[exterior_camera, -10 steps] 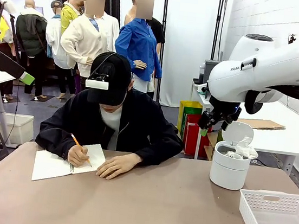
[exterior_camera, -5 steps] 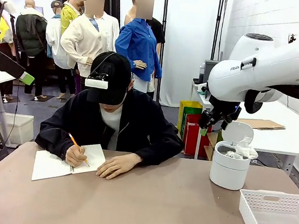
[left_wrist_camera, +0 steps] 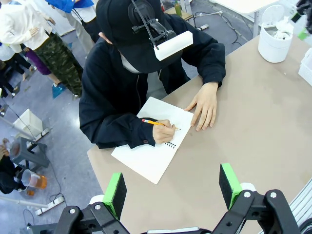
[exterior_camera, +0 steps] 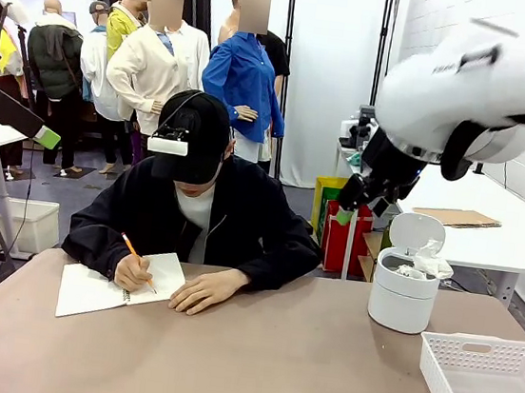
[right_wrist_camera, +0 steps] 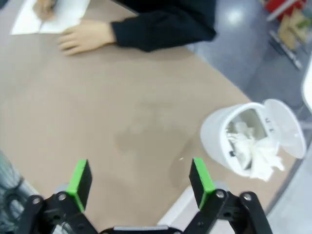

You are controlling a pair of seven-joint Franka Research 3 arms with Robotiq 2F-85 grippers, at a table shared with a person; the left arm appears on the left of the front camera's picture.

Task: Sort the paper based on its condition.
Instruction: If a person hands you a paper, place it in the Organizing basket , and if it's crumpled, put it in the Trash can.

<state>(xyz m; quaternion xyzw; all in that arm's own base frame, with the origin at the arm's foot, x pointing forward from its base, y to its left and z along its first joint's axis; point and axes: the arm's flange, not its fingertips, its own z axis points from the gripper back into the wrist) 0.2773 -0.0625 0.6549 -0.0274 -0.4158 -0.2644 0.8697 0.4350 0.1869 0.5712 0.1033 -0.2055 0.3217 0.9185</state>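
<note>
Right pincer (right_wrist_camera: 139, 183) hangs high over the worktop (exterior_camera: 252, 358), spread wide and empty, with the bin (exterior_camera: 404, 291) below it, lid flipped back. Crumpled paper (right_wrist_camera: 251, 148) sits inside the bin, some poking over the rim, though how many wads is hard to tell. Left pincer (left_wrist_camera: 173, 190) is spread and empty too, above the person writing in a notebook (left_wrist_camera: 153, 144) with a pencil (left_wrist_camera: 158, 124).
</note>
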